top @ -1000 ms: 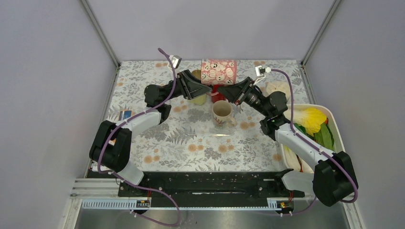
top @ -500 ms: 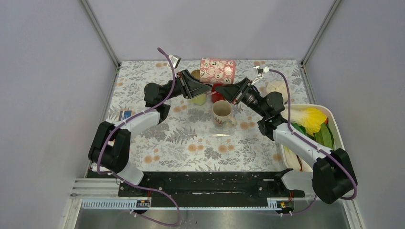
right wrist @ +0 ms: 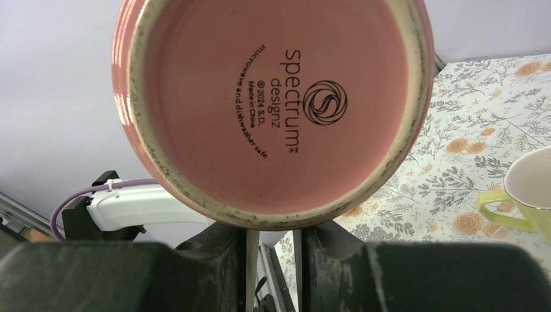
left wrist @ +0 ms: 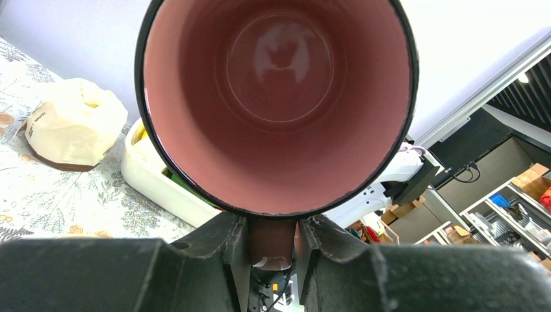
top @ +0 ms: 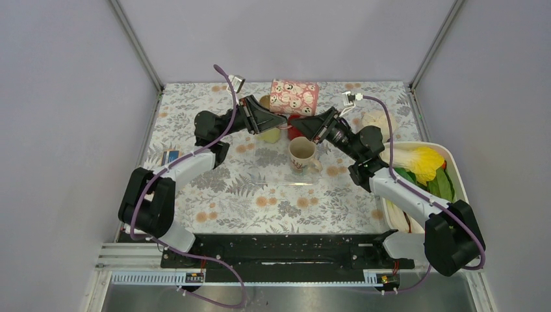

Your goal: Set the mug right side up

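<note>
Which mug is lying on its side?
The pink patterned mug, held sideways between the left gripper and right gripper. The cream mug and the yellow-green mug stand upright on the table.

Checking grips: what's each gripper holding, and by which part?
Both clamp the pink mug underneath, apparently by its handle: left gripper at the mouth end, right gripper at the base end.

The mug [top: 295, 96] is pink with white faces and a black rim. The counter [top: 260, 195] shows grey leaves and orange flowers. The tub [top: 455, 168] at right is white.
</note>
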You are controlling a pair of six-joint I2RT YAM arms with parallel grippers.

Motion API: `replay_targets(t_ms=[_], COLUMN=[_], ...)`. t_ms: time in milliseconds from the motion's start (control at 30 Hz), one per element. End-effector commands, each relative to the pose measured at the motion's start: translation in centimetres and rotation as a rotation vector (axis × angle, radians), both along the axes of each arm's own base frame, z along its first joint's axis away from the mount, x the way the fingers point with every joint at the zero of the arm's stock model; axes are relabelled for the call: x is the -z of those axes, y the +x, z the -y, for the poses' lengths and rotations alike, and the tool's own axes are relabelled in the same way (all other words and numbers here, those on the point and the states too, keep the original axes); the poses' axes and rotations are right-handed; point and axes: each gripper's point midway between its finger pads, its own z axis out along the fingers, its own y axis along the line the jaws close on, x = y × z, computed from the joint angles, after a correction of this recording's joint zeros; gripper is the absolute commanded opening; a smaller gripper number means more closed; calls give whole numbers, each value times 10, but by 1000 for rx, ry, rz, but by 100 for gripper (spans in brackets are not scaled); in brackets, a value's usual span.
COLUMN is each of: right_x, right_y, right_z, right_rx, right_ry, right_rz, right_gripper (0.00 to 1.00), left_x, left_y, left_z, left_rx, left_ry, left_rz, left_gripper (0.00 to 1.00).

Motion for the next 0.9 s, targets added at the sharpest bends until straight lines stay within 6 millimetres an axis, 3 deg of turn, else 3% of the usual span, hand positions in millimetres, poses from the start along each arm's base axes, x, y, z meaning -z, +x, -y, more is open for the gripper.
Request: replay_targets(t_ms=[0, 133, 600, 767, 867], right_x=[4, 6, 7, 8, 11], right_y=[-42, -40, -40, -51, -54], right_z=[-23, -23, -18, -11, 5], right_rx=[-178, -169, -168, -207, -195], right_ry=[-82, -116, -167, -306, -408], right_rz=[141, 180, 220, 301, 372], right_gripper=[13, 34, 66, 79, 98], left_x=[-42, -50, -59, -56, -47], left_y=[5, 2, 1, 12, 25], left_z=[-18, -27, -46, -61, -76], left_rx=[-120, -138, -196, -252, -317], left_ry=[-85, -95, -85, -16, 72], left_rz=[126, 153, 209, 244, 265], left_gripper=[0, 0, 0, 0, 0])
